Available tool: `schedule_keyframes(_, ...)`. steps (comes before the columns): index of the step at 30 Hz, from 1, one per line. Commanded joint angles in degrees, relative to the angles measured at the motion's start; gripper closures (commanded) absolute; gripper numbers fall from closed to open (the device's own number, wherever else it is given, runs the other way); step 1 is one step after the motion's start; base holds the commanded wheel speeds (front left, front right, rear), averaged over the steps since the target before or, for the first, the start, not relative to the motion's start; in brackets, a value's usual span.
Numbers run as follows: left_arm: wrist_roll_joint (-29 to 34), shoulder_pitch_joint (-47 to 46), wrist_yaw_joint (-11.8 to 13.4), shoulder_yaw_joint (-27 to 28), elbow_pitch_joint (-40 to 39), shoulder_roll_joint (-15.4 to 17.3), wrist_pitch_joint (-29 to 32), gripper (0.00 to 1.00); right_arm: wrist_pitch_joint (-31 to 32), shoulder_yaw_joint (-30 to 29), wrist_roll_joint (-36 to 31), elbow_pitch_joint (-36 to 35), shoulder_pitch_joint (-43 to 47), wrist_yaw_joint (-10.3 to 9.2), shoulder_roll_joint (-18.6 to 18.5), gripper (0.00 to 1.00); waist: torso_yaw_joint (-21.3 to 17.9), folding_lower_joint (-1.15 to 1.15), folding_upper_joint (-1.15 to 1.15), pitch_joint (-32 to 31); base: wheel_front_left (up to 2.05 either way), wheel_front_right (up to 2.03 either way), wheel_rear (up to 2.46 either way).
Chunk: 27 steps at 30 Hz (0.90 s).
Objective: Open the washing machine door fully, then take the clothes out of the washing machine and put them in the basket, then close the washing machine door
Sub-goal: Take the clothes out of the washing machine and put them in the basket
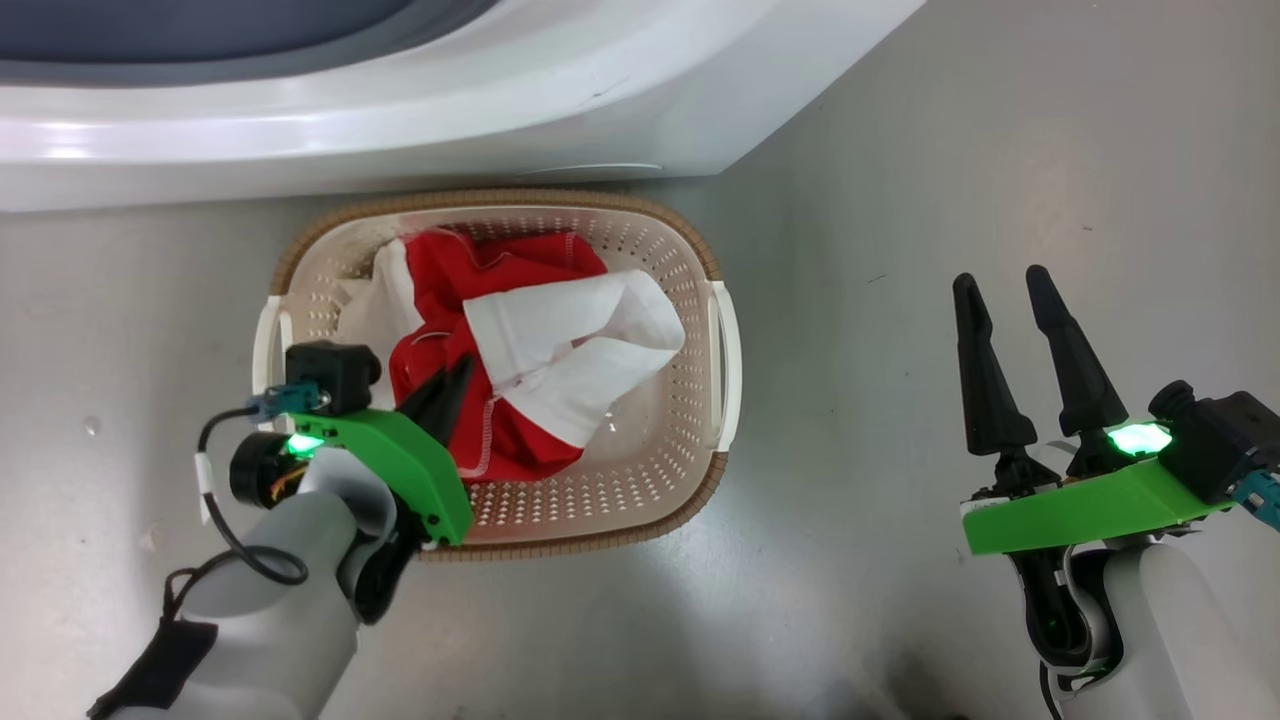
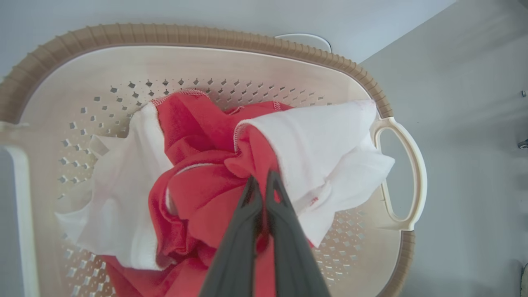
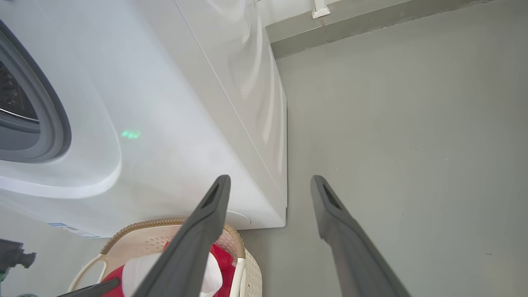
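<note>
Left hand [image 1: 462, 368] was shut tight, both fingers [image 2: 251, 194] pressed together on a fold of red fabric from the clothes [image 1: 520, 330]. The pinch was clear in the left wrist view, with red cloth bunched right at the tips. This hand sat within the outline of the basket [image 1: 500, 198], fingers angled down into the pile. The clothes lay in the basket directly under and ahead of the hand. There was a red mass around the tips, a white panel spreading to the hand's right toward the basket handle [image 2: 417, 173], and another white piece off to its left. Could not tell whether the pinched fold was lifted off the pile.

The basket stood on the grey floor [image 1: 900, 200]. Its far rim was just beside the front of the washing machine [image 1: 400, 120], beyond the left hand's fingertips.

Right hand [image 1: 1000, 282] was wide open, fingers well apart, gripping nothing. It was over the floor, with the basket well apart to its left. In the right wrist view the machine's corner stood ahead-left of its fingers and the grey gasket [image 3: 57, 115] was far off left. The basket with the clothes showed low left, partly behind the left finger.
</note>
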Motion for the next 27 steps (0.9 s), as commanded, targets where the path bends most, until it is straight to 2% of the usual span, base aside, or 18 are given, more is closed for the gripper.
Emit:
schedule_keyframes(1, 0.70, 0.28, -0.31, 1.85, -0.19, 1.56, -0.69, 0.38, -0.37, 1.17, -0.01, -1.24, 0.14, 0.36, -0.34, 0.00, 0.13, 0.00, 0.00, -0.04, 0.00, 0.00, 0.00)
schedule_keyframes(2, 0.98, 0.41, -0.31, 2.25, -0.22, 1.53, -0.70, 0.04, -0.37, 1.15, -0.05, -1.17, 0.07, 0.36, -0.34, 0.00, 0.19, 0.00, 0.00, -0.12, 0.00, 0.00, 0.00)
schedule_keyframes(3, 1.25, 0.58, -0.31, 2.62, -0.28, 1.50, -0.70, 0.00, -0.37, 1.11, -0.10, -1.08, 0.00, 0.36, -0.34, 0.00, 0.28, 0.00, 0.00, -0.24, 0.00, 0.00, 0.00)
schedule_keyframes(14, 4.63, 4.20, -0.31, 7.96, -1.88, 1.50, -0.70, 0.00, -0.37, 0.89, -0.97, 0.12, 0.73, 0.36, -0.34, 0.00, 1.22, 0.00, 0.00, -4.91, 0.00, 0.00, 0.00)
schedule_keyframes(27, 13.53, 10.81, -0.31, 19.43, -7.63, 1.48, -0.71, 0.00, -0.37, 0.09, -2.90, 1.61, 3.79, 0.36, -0.34, 0.00, 2.74, 0.00, 0.00, -13.34, 0.00, 0.00, 0.00)
